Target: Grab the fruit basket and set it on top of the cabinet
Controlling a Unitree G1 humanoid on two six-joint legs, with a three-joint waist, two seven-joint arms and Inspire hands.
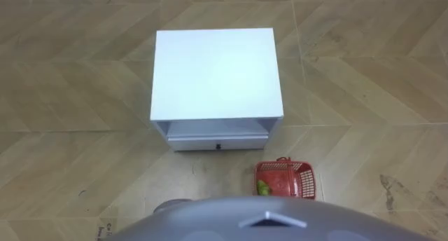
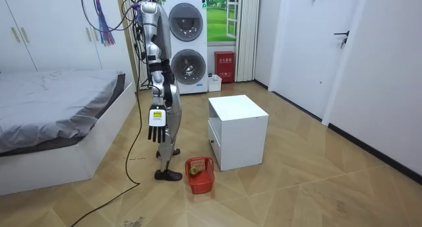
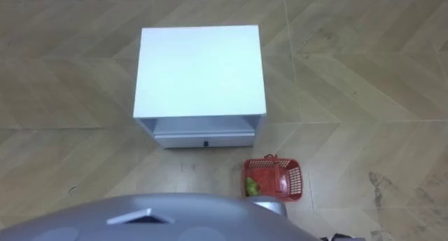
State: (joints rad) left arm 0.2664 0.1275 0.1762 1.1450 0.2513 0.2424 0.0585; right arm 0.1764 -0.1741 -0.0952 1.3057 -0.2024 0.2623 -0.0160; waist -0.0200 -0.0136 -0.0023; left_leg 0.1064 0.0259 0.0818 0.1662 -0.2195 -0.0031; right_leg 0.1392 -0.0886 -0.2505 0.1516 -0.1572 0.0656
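While the robot stands upright beside the bed (image 2: 53, 98), its right robot hand (image 2: 156, 126) hangs released at its side, fingers straight and holding nothing. Near its feet, on the right, the red fruit basket (image 1: 306, 183) sits on the floor (image 1: 70, 94) with a green fruit (image 1: 263, 188) inside. Just beyond, slightly left, stands a white cabinet (image 1: 215, 73), its drawer (image 1: 218, 141) facing the robot.

**Floor and Items Resting on It**

The herringbone wood floor (image 1: 364, 80) carries a white cabinet (image 1: 215, 73), which stands upright with its drawer front facing the robot. A red basket (image 1: 306, 183) sits on the floor near the cabinet's front right corner, not touching it. A bed (image 2: 59, 95) stands on the floor at the room view's left.
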